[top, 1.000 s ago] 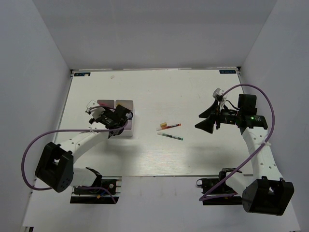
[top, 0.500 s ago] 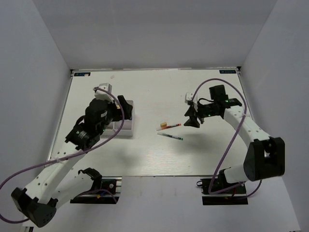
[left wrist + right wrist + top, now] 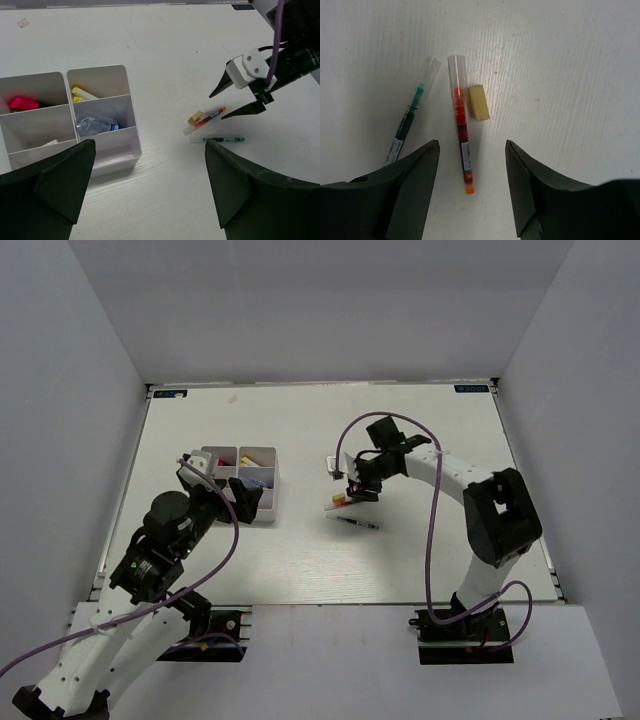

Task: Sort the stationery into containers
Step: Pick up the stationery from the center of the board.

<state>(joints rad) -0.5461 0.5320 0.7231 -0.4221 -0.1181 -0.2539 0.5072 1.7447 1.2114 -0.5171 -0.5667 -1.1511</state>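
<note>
Three loose pieces lie together near the middle of the table [image 3: 420, 420], slightly toward its right edge: a red pen [image 3: 462, 135], a green pen [image 3: 409, 122] and a small tan eraser [image 3: 478, 102]. The two pens lie at an angle to each other, close but apart, with their clear caps pointing the same way. The eraser sits just beside the capped part of the red pen, on the side away from the green pen.

The right gripper [image 3: 472, 150] hovers over this group with its fingers partly open, grasping nothing. In its wrist view the red pen runs down the gap between the fingers, and the green pen's lower end reaches the edge of one finger. The fingertips do not touch the table.

The tray [image 3: 117, 160] stands toward the left edge, about midway between the far and near edges. Its far left compartment holds a pink-ended highlighter [image 3: 22, 103]. The far right one holds yellow pens [image 3: 82, 93]. The compartment next toward the near edge holds a clear tube [image 3: 95, 125] with a blue label, lying on its side.

The left gripper [image 3: 148, 150] hangs above the table by the tray's near right corner, its fingers released and far apart, with nothing held.
</note>
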